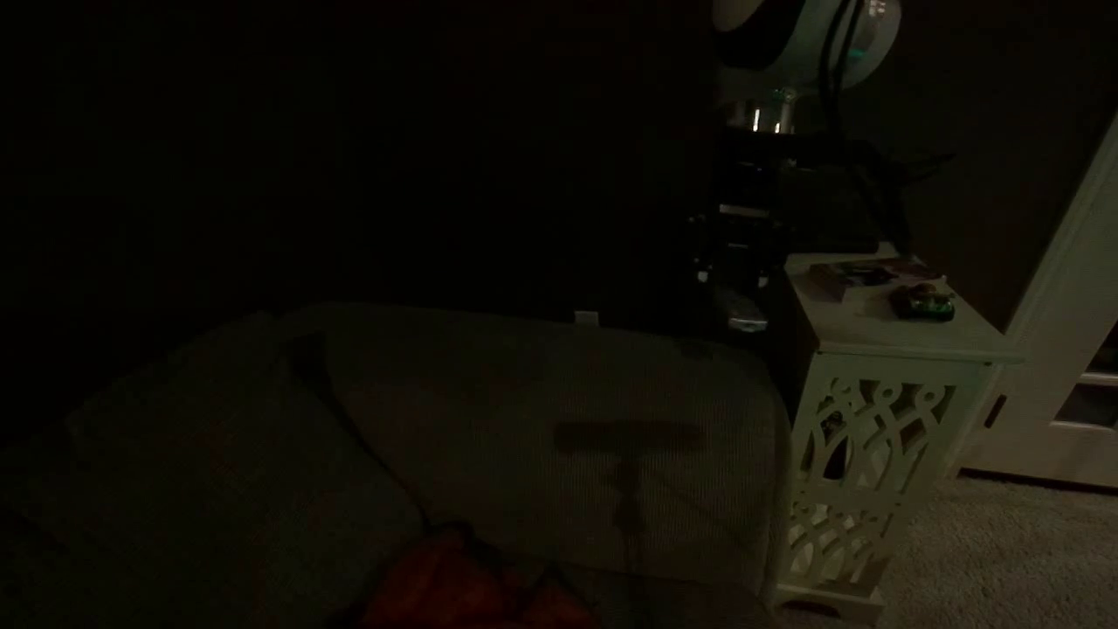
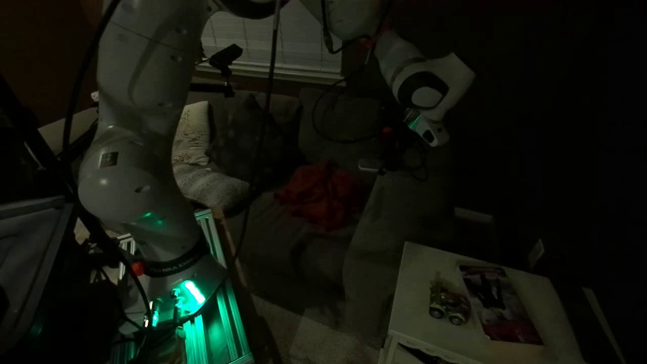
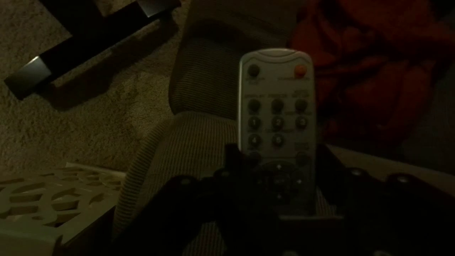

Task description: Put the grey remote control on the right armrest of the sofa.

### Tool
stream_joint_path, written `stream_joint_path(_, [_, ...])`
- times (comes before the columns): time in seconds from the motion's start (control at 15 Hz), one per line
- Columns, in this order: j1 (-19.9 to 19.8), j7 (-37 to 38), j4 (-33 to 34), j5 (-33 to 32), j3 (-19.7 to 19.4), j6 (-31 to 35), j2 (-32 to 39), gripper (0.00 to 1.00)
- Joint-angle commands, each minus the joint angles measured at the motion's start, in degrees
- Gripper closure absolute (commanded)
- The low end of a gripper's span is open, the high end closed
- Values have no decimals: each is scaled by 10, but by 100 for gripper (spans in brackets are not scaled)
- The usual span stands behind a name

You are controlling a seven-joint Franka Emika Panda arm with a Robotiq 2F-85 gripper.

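Note:
My gripper [image 3: 279,160] is shut on the grey remote control [image 3: 277,96], its dark fingers on both long sides of the remote's lower half. In an exterior view the gripper [image 1: 732,279] points down and the remote [image 1: 745,314] hangs below it, near the white table. In an exterior view the remote [image 2: 370,165] juts from the dark gripper [image 2: 388,157]. The sofa [image 2: 313,258] is dim grey-beige. Its right armrest [image 1: 541,376] lies beside the table, and also shows in the wrist view [image 3: 188,149] below the remote. Any gap between remote and armrest is too dark to judge.
A white lattice-sided table [image 1: 926,345] stands against the armrest. It bears a small green toy car [image 2: 449,303] and a flat picture box [image 2: 500,303]. A red cloth [image 2: 323,194] lies on the seat. A black stand foot [image 3: 89,46] is on the carpet.

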Motion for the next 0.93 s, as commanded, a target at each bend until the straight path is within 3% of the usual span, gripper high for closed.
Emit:
stream_joint_path(0.0, [81,156,132,4,-40,-9,89,72])
stream_joint_path(0.2, [124,290,224,-16,-57,-18,145,72])
stream_joint_path(0.53, [87,385,364,-35,-42,-63,228,72])
stream_joint_path(0.6, [96,359,279,-34,-31,-19,182,47])
stream_joint_path(0.73, [81,367,319,-34,-32,-36,206,47])
stream_joint_path(0.8, [77,367,328,-34,-32,-40,211,72])
stream_joint_path(0.87, [77,371,329,-33,-32,-31,215,72])
